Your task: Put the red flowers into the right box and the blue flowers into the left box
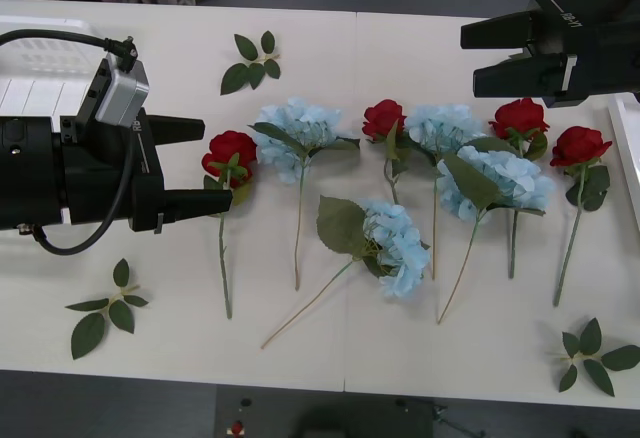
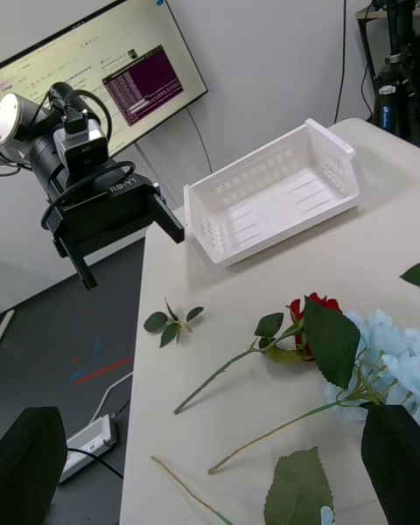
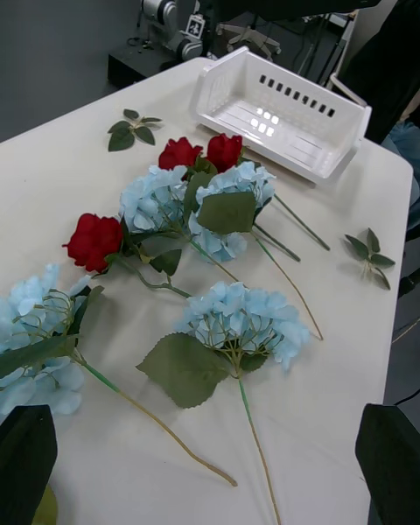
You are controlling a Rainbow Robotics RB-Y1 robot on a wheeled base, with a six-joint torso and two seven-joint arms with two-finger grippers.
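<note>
Both arms above worktop (image 1: 300, 348), nothing gripped.
Left box (image 2: 271, 194) at the worktop's left end, right box (image 3: 284, 118) at its right end. Four blue flowers (image 1: 300, 130) and four red flowers (image 1: 230, 151) lie in a row between them. Left end effector (image 1: 195, 168) spread wide beside the leftmost rose; right end effector (image 1: 475, 58) spread wide over the far right.

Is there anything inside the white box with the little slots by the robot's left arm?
The left box holds no flowers; its ribbed, slotted floor is bare. In the front view the left gripper and its arm cover most of it.
</note>
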